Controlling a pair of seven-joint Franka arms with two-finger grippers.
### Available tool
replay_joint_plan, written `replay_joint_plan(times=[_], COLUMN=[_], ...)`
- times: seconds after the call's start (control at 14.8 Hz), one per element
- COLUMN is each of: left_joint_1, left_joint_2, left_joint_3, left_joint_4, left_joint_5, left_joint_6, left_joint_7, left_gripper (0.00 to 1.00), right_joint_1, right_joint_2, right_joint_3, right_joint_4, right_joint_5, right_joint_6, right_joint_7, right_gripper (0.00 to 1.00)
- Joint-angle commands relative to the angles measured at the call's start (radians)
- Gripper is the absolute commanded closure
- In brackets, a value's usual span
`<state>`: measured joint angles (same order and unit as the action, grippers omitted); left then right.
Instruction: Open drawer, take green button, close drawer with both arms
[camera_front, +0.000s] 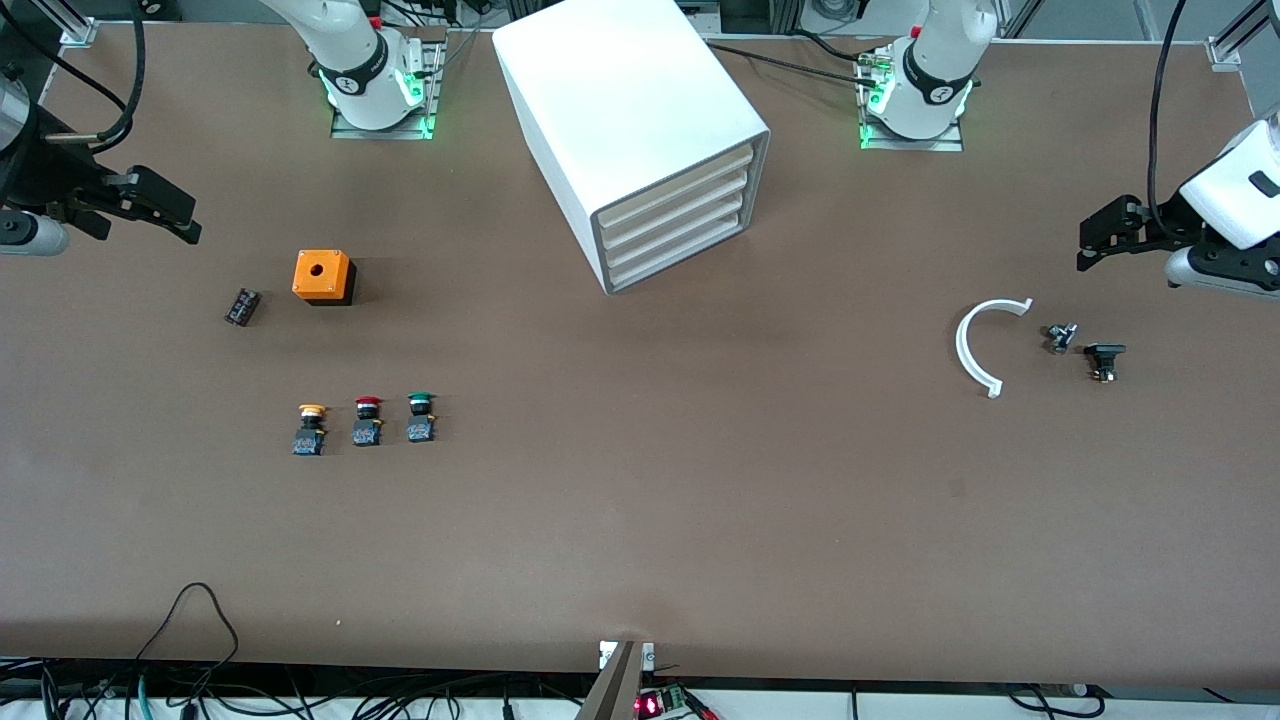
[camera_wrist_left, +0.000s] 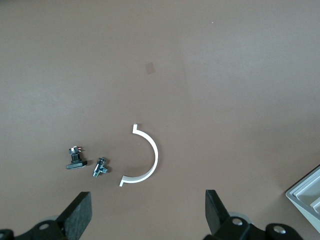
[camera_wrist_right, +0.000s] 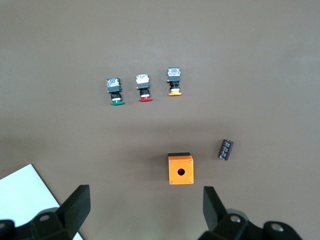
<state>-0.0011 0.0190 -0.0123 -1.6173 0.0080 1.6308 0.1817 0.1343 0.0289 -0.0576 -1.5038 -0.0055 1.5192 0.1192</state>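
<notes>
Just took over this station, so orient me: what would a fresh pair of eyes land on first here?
The white cabinet dominates, standing between the arms' bases with all four drawers shut. Next comes the orange box toward the right arm's end, and nearer the front camera a row of yellow, red and green button. The left gripper and right gripper hang open over the table's ends, holding nothing.

No text, label, brand or number can be read on anything in view; the sign-like marks are round dark emblems on the black collars of the two white robot arm bases (camera_front: 365, 75) and pale print on the button bodies and the small black block by the orange box, too small to make out.
</notes>
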Motion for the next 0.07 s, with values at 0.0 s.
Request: replay_joint_plan(times=[0.0], left_joint_1=[0.000], left_joint_2=[0.010], left_joint_3=[-0.001], left_joint_4=[0.028], left_joint_5=[0.009], left_joint_6=[-0.016], left_joint_7=[0.018], left_gripper=[0.00], right_joint_1=[0.001], right_joint_2=[0.006], right_joint_3=[-0.001], right_joint_4=[0.022], right_joint_5=[0.010], right_joint_6=[-0.007], right_joint_7=[0.016], right_gripper=[0.00])
